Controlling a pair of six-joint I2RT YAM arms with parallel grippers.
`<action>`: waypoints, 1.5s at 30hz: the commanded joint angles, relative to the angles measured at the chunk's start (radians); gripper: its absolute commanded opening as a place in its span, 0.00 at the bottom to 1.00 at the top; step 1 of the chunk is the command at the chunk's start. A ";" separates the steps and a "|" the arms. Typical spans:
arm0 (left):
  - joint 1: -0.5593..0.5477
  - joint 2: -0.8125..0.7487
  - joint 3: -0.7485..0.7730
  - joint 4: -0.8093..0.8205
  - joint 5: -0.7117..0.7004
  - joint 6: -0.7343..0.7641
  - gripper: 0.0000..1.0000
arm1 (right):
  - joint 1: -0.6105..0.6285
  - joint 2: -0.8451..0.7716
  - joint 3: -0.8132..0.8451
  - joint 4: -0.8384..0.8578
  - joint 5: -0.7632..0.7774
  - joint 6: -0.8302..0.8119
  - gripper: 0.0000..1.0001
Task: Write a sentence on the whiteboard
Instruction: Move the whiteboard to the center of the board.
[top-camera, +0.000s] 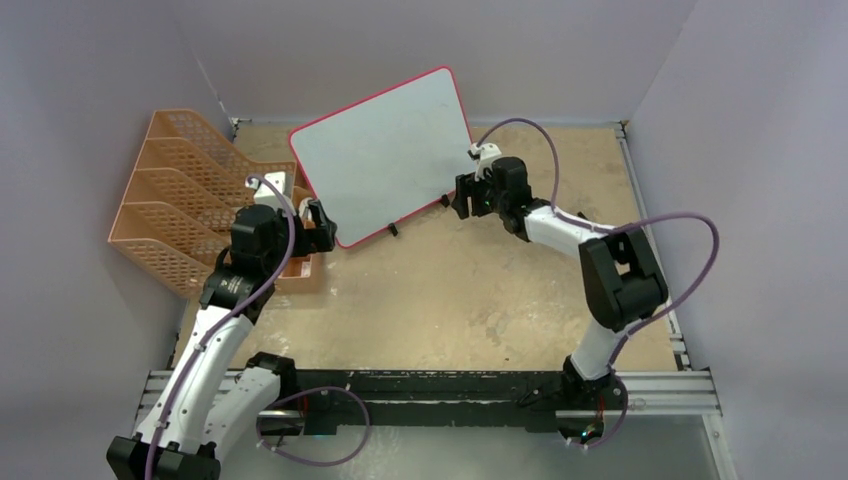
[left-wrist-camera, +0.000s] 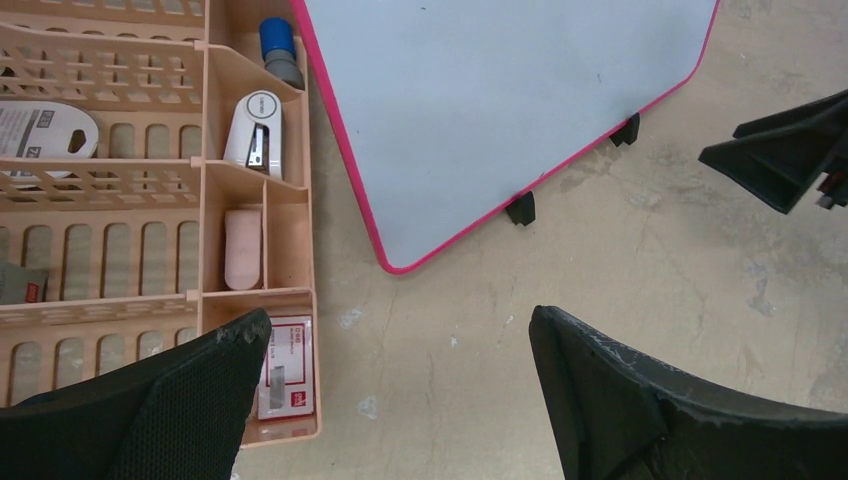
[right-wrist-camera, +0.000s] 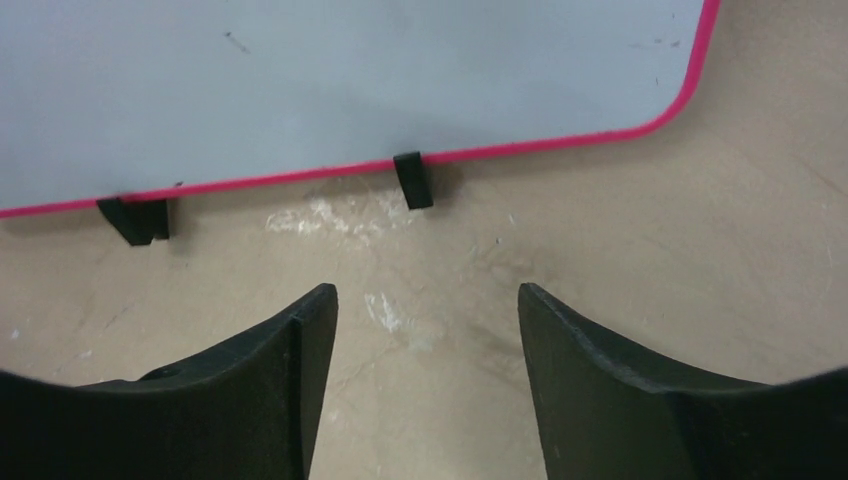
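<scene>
Over on the left, the orange plastic mesh file rack (top-camera: 170, 200) is sitting against the side wall, and the left wrist view is showing its front compartments holding a white stapler (left-wrist-camera: 255, 135), a blue-capped grey item (left-wrist-camera: 278, 50), a pale pink block (left-wrist-camera: 243, 248) and a small red-and-white box (left-wrist-camera: 285, 365). Just beside the rack's near corner the left gripper (left-wrist-camera: 398, 325) is hovering over the worn tan tabletop (top-camera: 450, 290), its black fingers spread wide apart with nothing between them. Moving to the middle, the large pale whiteboard with rounded corners and a thin red-pink frame (top-camera: 385, 165) is resting on the tabletop towards the back, its face turned to the arms and its bottom edge running at a slant, the left corner nearer the left gripper. Its two small black feet (right-wrist-camera: 413, 180) are touching the table. On the right, the right gripper (right-wrist-camera: 425, 293) is hanging low in front of the board's right end, near that foot but apart from it, jaws parted over bare tabletop and gripping nothing.
</scene>
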 joint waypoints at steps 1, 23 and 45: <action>-0.004 -0.022 -0.006 0.059 -0.024 0.026 1.00 | 0.019 0.080 0.120 0.011 0.003 -0.053 0.65; -0.003 -0.011 -0.006 0.060 -0.032 0.025 1.00 | 0.084 0.359 0.339 -0.061 0.132 -0.083 0.38; -0.002 -0.028 -0.007 0.061 -0.033 0.026 1.00 | 0.098 0.309 0.266 -0.044 0.147 -0.129 0.00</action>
